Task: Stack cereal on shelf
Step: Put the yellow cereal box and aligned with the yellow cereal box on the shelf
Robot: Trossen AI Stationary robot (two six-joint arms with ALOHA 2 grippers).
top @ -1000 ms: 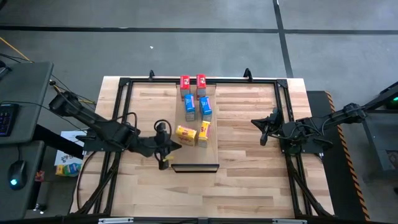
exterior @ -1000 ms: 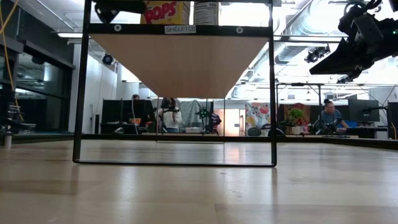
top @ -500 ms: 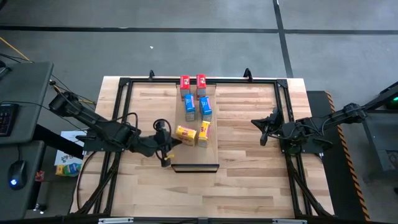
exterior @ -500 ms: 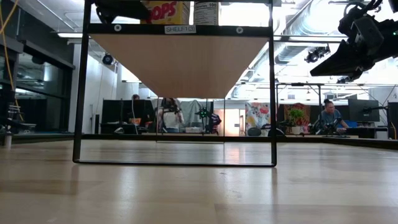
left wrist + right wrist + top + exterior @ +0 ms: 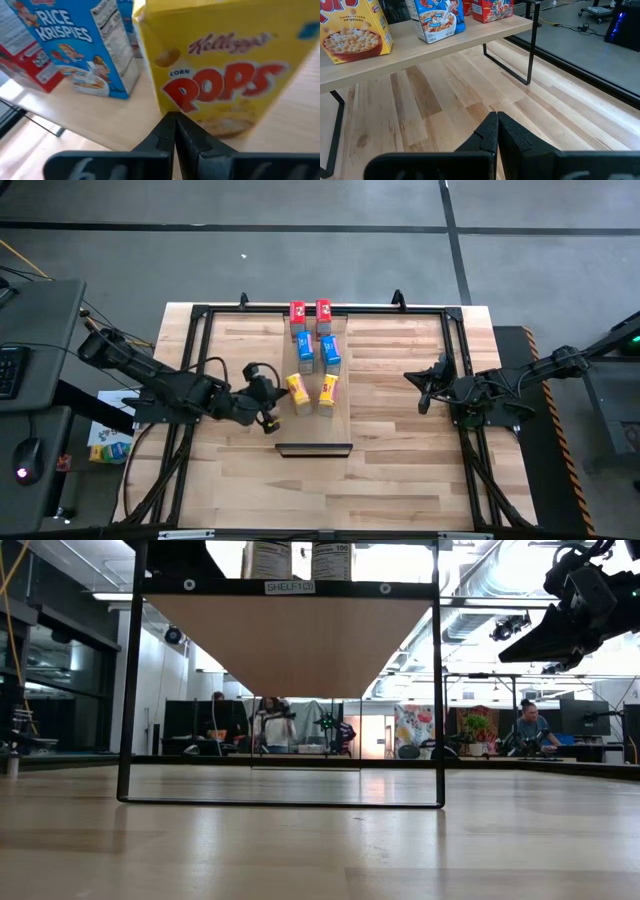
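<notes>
The shelf (image 5: 316, 428) is a pale board on a black frame, with a dark lip at its near end. On it stand pairs of cereal boxes: red (image 5: 297, 312) at the far end, blue (image 5: 305, 348) in the middle, yellow (image 5: 328, 390) nearest. My left gripper (image 5: 277, 402), shut, is at the left yellow box (image 5: 297, 390), which fills the left wrist view as Corn Pops (image 5: 225, 65). My right gripper (image 5: 424, 392) hangs shut above the tabletop, right of the shelf. My left gripper (image 5: 175, 118) has its shut fingertips against the yellow box's broad printed face, low down near the bottom edge (image 5: 200, 125). It comes from the table's left, slanting slightly downward. The box stands upright on the shelf board.
The shelf's underside (image 5: 290, 640) and black frame legs (image 5: 128, 690) stand over the striped tabletop (image 5: 470, 100). A black rail frame (image 5: 195, 360) runs around the table. Bare tabletop lies left and right of the shelf. People sit in the room behind (image 5: 528, 725).
My left gripper, staying shut, has swung toward the far edge and the shelf, pushing the left yellow box. The box has turned about on the board from askew, with its broad face toward the near edge, to in line with the row.
</notes>
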